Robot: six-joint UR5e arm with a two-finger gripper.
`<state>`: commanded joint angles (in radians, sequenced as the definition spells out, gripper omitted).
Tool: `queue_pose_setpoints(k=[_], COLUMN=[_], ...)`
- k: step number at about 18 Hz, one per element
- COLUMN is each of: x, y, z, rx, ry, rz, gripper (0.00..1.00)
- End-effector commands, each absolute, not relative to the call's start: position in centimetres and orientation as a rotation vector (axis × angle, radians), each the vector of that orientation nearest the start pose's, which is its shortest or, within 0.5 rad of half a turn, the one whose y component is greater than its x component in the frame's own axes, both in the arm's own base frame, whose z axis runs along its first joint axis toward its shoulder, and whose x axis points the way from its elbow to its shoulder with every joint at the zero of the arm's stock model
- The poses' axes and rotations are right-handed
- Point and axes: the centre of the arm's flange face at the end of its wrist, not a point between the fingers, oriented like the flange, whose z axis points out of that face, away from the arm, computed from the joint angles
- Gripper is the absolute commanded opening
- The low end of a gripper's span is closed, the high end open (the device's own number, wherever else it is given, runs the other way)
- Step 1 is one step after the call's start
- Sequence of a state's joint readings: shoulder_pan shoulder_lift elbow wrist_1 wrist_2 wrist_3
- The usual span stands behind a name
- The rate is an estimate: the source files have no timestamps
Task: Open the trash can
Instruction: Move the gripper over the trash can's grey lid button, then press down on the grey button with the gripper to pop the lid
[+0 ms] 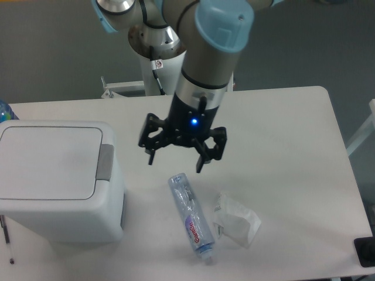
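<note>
The trash can [55, 178] is a big white box at the table's left, its flat lid down and a grey push-button strip [105, 162] along the lid's right edge. My gripper [175, 162] hangs above the table to the right of the can, black fingers spread open and empty. It is roughly a hand's width from the button strip and touches nothing.
A clear plastic bottle [191, 217] lies on the table just below the gripper. Beside it to the right is a crumpled white wrapper [237, 220]. The arm's base column [161, 55] stands at the table's back edge. A dark object [366, 252] pokes in at the lower right.
</note>
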<state>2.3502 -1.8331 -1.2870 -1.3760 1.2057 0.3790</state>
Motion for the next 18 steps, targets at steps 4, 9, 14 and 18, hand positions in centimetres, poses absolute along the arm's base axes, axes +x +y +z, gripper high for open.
queue_pose_setpoints(k=[4, 9, 14, 18], x=[-29.9, -29.0, -28.5, -27.9], y=[57.1, 57.6, 58.0, 58.3], z=[51.0, 50.3, 49.9, 49.8], rx=[-2.696, -2.704, -2.717, -2.726], ry=[-0.566, -0.582, -0.560, -0.544], rz=[-0.285, -0.296, -0.296, -0.298], gripper=[1.00, 1.00, 1.00, 1.00])
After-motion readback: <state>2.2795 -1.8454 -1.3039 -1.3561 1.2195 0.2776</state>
